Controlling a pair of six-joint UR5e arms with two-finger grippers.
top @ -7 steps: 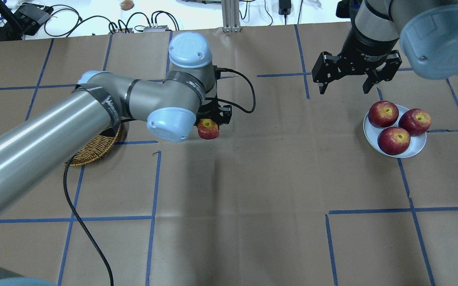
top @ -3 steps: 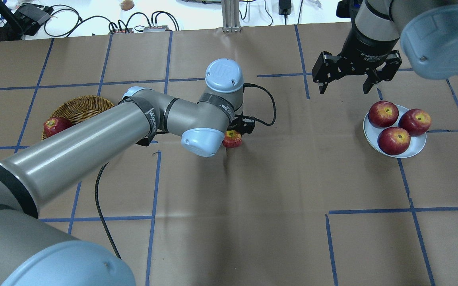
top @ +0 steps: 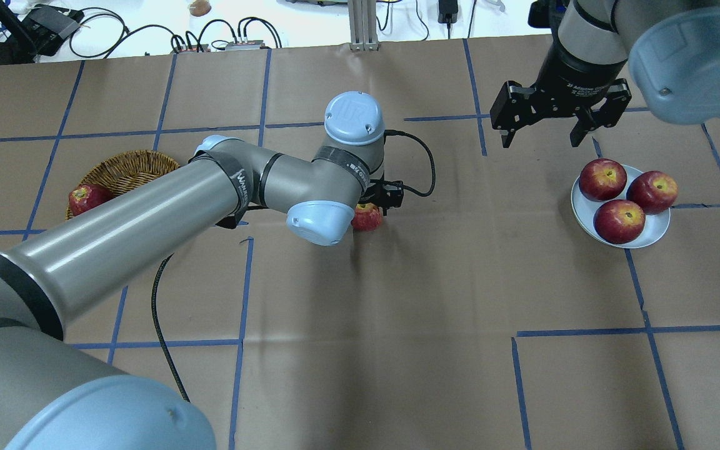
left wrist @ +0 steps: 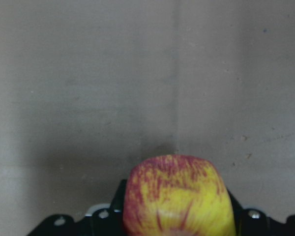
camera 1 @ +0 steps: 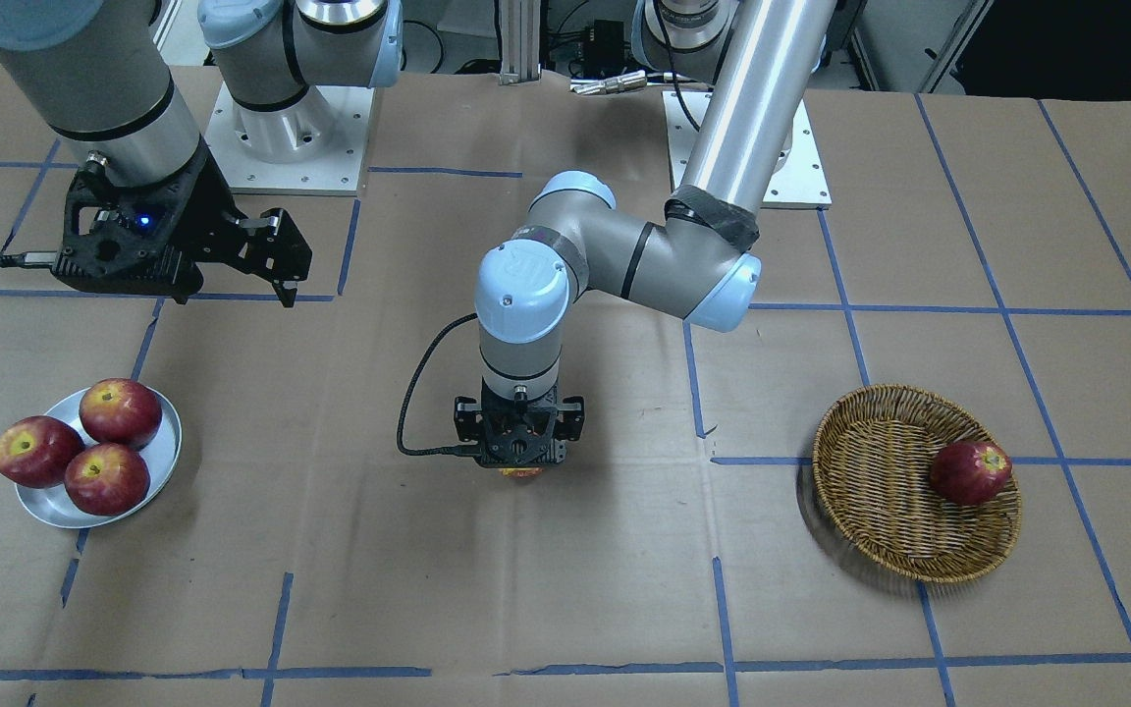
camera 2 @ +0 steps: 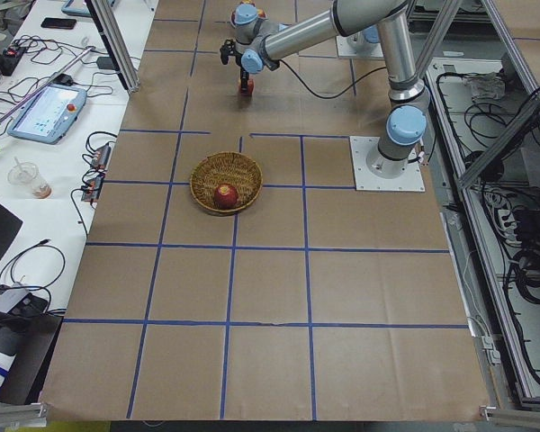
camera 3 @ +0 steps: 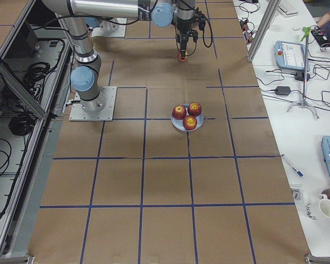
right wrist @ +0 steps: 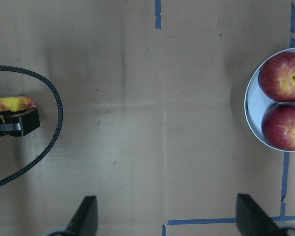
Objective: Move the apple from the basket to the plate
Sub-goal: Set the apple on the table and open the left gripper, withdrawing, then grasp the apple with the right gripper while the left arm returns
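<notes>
Two arms over a paper-covered counter [top: 397, 350] marked with a blue tape grid. Clock directions refer to the overhead view.

We see the left hand [camera 1: 519, 456] pointing straight down near the middle of the counter, opening around the apple [top: 367, 217], whose red-streaked yellow skin fills the lower edge of the left wrist view between the two black fingers. The apple sits low over the brown paper. We cannot tell whether it touches the surface. A black cable [top: 425, 169] loops out from the left wrist toward 3 o'clock.

The basket [camera 1: 880, 491] lies well apart from the apple, toward 9 o'clock, and is partly covered by the left forearm. It contains one dark red apple [camera 1: 970, 472], resting against the rim at the basket's own 9 o'clock.

The plate [top: 657, 228] lies well apart from the apple at the left hand, toward 3 o'clock. We count three dark red apples [top: 603, 179] on it, packed together and touching, stems upward.

The right hand [top: 541, 139] hovers above the counter at about 10 o'clock from the plate, its fingers spread wide apart with nothing between them. Its wrist view shows two of the plated apples at the right edge and the apple at the left hand at the left edge.
</notes>
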